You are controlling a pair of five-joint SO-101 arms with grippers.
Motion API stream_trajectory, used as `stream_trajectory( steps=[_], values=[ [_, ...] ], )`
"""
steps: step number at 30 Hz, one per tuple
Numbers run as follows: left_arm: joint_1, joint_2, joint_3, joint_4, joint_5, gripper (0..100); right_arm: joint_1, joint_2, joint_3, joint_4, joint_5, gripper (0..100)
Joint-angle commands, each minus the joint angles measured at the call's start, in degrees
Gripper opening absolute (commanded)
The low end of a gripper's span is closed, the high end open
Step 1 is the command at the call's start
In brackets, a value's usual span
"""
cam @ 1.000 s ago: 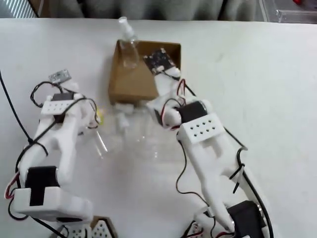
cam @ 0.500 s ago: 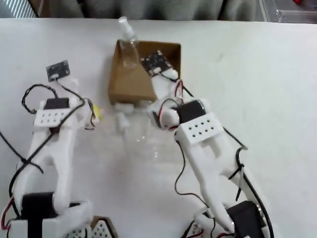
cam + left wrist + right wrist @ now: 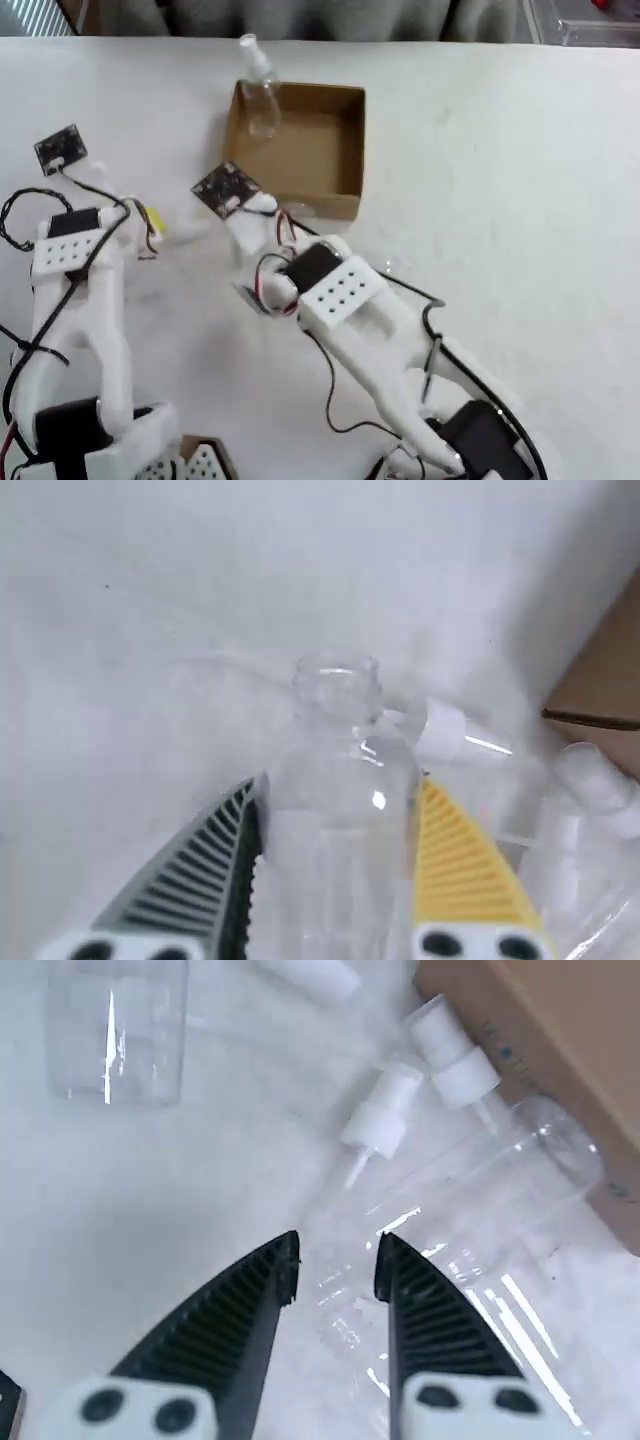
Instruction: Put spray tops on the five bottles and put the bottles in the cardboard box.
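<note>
Working the capping step, judging by the layout. Clamping the left gripper (image 3: 337,792) on a clear open-necked bottle (image 3: 340,720), grey and yellow jaws pressing either side of its body below the shoulder; noting no spray top on the neck. Holding that bottle over the table (image 3: 520,200), on the left arm's side of the cardboard box (image 3: 345,150); not telling whether resting or lifted. Hovering the right gripper (image 3: 337,1250) low over the table just in front of the box, jaws a little apart and closing on nothing. Seeing beneath it a lying bottle (image 3: 490,1200), also uncapped, right beside the box wall, and two loose spray tops (image 3: 378,1125) just past the jaw tips, near the box. Counting one capped bottle (image 3: 258,95) leaning at the far left corner of the box; estimating one of five done.

Expecting next: picking up one loose spray top with the right gripper, taking it by the collar with the dip tube free, then carrying it across to the held neck. Needing the tube threaded into the opening first, then the collar pressed or twisted down with the left jaws steadying the body. Watching for the thin clear wall squashing under the clamp, and for the top rolling away on contact.
</note>
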Motion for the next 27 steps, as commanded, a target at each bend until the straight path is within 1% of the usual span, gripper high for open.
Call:
stream_trajectory(
  steps=[1, 11, 20, 25, 27],
  values=[
    [-1.8, 0.1, -3.3, -1.4, -0.4, 2, -0.5, 2.4, -3.7, -1.3, -0.6, 11.2],
    [-4.5, 0.1, -3.3, -1.4, -0.4, 2, -0.5, 19.3, -16.7, -1.5, -0.7, 11.5],
    [-5.4, 0.1, -3.3, -1.4, -0.4, 2, -0.5, 26.3, -24.2, -0.2, -0.1, 11.8],
    [-5.4, 0.1, -3.2, -1.4, -0.4, 2, 0.3, 28.7, -26.9, 1.5, -0.1, 18.2],
    [-5.3, 0.1, -3.2, -1.4, -0.4, 2, 0.9, 29.7, -27.9, 1.5, -0.1, 19.2]
  ],
)
